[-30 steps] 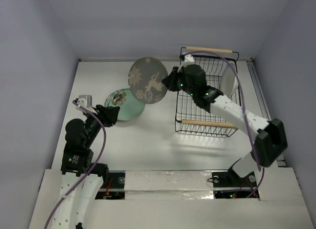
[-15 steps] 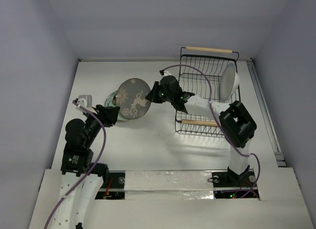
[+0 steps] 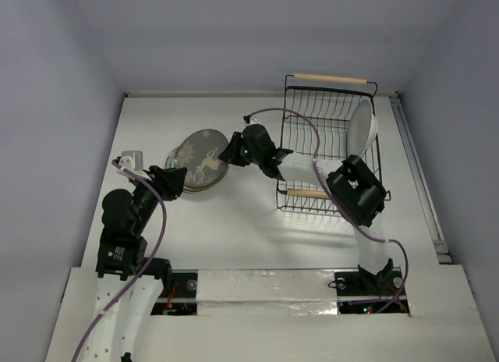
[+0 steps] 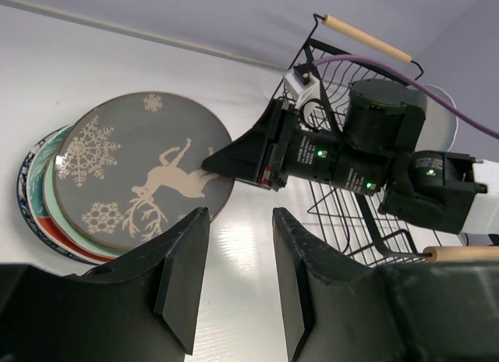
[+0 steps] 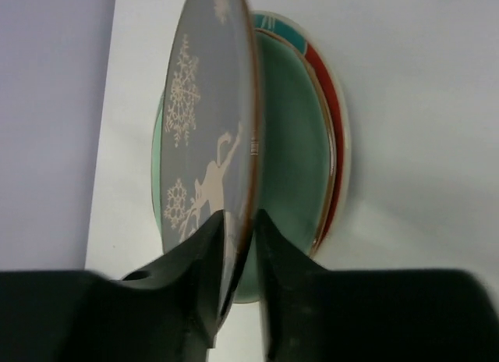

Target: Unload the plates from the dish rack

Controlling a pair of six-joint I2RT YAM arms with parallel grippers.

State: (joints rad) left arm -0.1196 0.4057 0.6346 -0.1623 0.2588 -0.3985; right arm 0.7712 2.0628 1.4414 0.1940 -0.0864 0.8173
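- Swung lower and further left of the black wire dish rack with wooden handles (image 3: pixel 290 155): dark grey round reindeer-patterned plate (image 3: pixel 201 161), rim clamped in right gripper (image 3: pixel 228 153), tilted over stacked plates (image 4: pixel 35 198).
- Left gripper (image 4: pixel 240 221) far left of rack, fingers apart, empty.
- Best levelled, lowered flush, then released.
- Inside rack: plain white plate (image 3: pixel 360 128), upright.
- Smooth white table (image 3: pixel 249 221); lavender walls.

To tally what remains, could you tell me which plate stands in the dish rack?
The plain white plate, upright in the dish rack; the grey reindeer plate and the stacked plates are outside it.
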